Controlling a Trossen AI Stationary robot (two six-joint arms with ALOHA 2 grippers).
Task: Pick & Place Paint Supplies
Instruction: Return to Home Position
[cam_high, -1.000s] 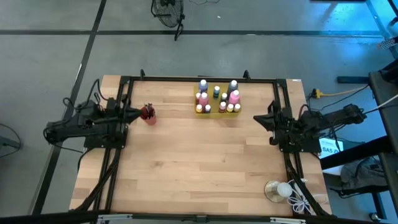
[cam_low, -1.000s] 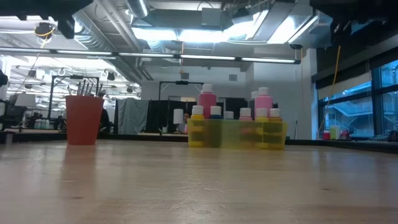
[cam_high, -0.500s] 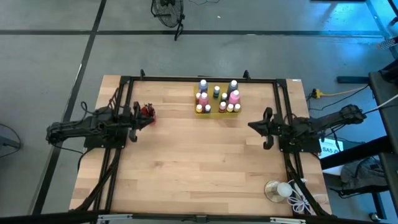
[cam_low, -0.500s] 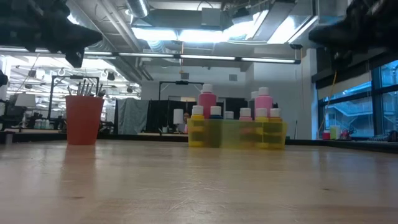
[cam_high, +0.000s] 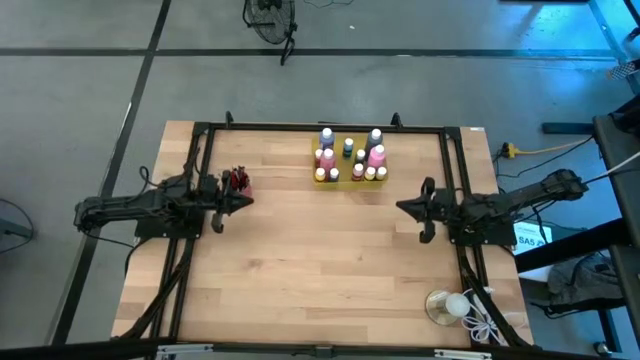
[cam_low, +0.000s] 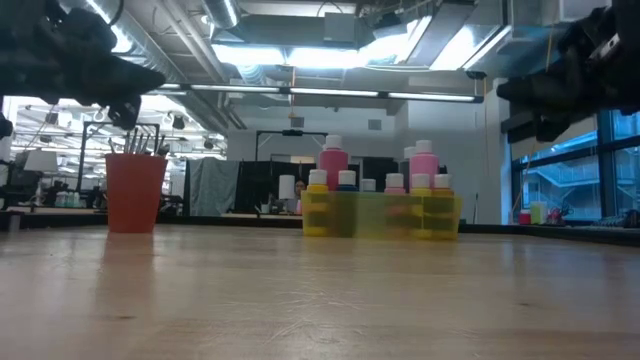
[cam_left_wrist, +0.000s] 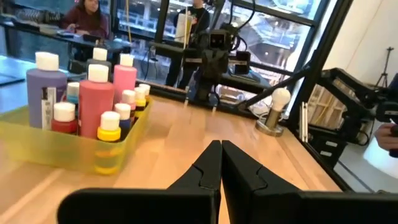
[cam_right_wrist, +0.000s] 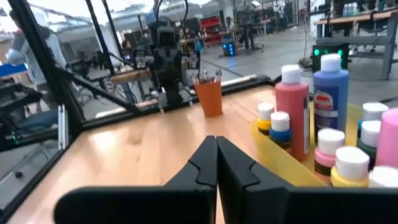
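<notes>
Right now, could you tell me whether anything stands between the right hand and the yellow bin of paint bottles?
Nothing visible does: only bare wooden table lies between the right hand, shut and empty, and the yellow bin.

Both arms stretch inward, well apart, left gripper and right gripper with fingers pressed together.

The wooden table carries a yellow bin, an orange cup and a small lamp.
</notes>
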